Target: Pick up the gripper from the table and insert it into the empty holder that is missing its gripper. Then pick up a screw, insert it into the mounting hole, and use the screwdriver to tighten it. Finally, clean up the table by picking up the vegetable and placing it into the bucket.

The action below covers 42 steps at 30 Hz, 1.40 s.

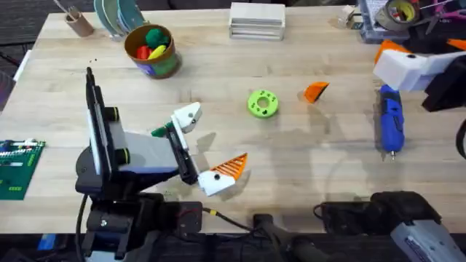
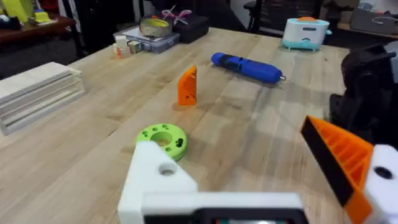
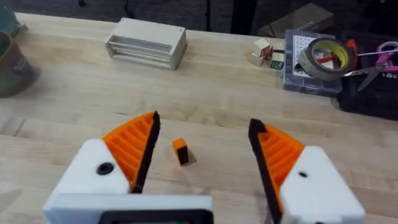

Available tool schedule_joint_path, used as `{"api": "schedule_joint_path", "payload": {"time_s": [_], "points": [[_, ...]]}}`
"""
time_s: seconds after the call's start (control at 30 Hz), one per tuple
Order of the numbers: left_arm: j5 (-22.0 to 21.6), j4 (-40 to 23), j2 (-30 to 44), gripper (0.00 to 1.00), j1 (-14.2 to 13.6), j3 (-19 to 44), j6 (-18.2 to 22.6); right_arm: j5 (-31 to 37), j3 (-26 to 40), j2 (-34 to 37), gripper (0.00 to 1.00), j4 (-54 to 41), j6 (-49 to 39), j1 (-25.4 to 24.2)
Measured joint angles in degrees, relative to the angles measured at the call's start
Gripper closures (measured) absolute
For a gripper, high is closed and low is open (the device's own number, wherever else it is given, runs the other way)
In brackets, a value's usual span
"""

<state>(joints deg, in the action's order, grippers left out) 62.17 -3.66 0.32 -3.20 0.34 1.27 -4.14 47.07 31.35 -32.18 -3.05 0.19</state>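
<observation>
Orange, the gripper (image 1: pixel 315 92) lies loose mid-desk, so nothing is done. My left gripper (image 1: pixel 209 148) hangs spread, its empty holder (image 1: pixel 188 117) bare; the vegetable (image 1: pixel 159 132), seemingly, lies beside it. My right gripper (image 3: pixel 202 149) gapes empty.

Wooden table (image 1: pixel 218 73) bears screwdriver (image 1: pixel 390 122), gripper (image 1: pixel 315 92), bucket (image 1: pixel 153 52).

Our left arm rises from its base at the lower left of the overhead view and folds forward over the table, its left gripper (image 1: pixel 207 149) low and spread wide; one finger (image 2: pixel 155 174) is a bare white block, the other carries an orange ribbed tip. Our right gripper (image 3: pixel 202 152) hangs near the table's far right side, its two orange-padded fingers parted.
</observation>
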Motion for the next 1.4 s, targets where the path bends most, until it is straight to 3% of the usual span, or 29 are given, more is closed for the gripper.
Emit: {"api": "schedule_joint_path", "payload": {"time_s": [1.1,1.4], "points": [[0.22,-0.04,0.00,0.008,0.00,-0.02,-0.47,-0.84,0.02,0.21,0.077,-0.15,1.19,0.00],[0.22,-0.04,0.00,0.008,0.00,-0.01,-0.47,-7.22,0.42,12.41,0.077,-8.60,1.67,0.20]]}}
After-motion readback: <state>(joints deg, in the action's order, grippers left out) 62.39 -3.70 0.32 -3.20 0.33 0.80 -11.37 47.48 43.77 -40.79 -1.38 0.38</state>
